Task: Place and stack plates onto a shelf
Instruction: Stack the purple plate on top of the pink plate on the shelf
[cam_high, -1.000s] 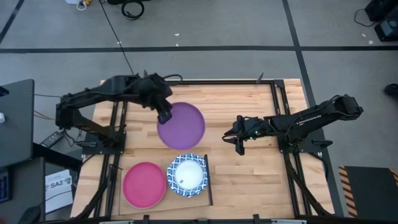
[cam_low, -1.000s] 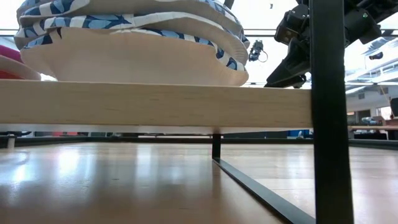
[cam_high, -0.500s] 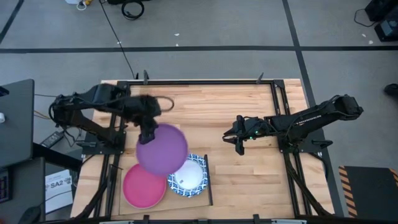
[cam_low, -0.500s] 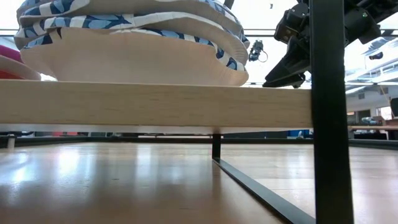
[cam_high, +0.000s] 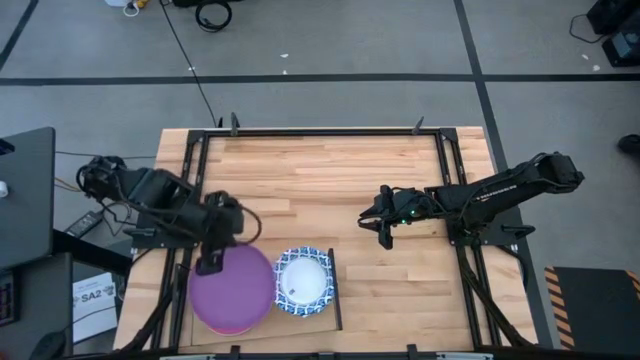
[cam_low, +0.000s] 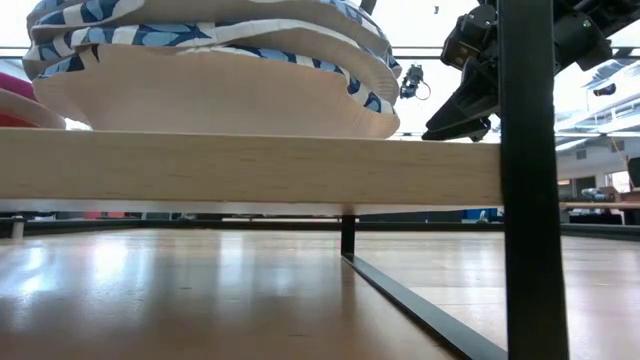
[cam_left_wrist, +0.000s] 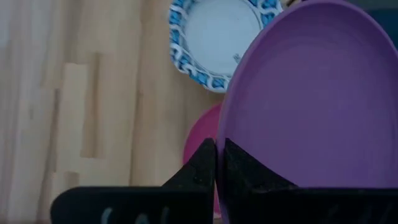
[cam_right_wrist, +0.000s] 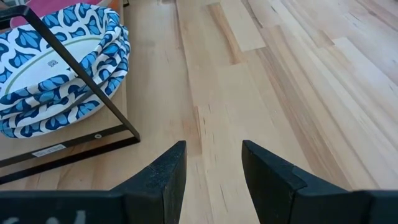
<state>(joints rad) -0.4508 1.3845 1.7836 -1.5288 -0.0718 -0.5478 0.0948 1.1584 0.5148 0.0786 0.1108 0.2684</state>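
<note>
A: On shelf (cam_high: 336, 300): blue-rimmed stack (cam_high: 303, 281), magenta plate (cam_left_wrist: 202, 140).

B: Purple plate (cam_high: 232, 288), roughly flat, rim pinched in shut left gripper (cam_high: 209, 264), above magenta. Right gripper (cam_high: 384, 233) half-open, empty.

We've got loads of bare tabletop (cam_high: 330, 175) up top; the shelf (cam_high: 335, 290) is packed with the magenta plate (cam_high: 232, 290) and blue-rimmed stack (cam_high: 303, 282).

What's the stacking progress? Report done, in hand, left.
Done: blue-rimmed plates stacked on the shelf, magenta plate beside them. In hand: left gripper, jaws shut on the purple plate, holds it over the magenta one. Left: releasing it. Right gripper waits open mid-table.
</note>
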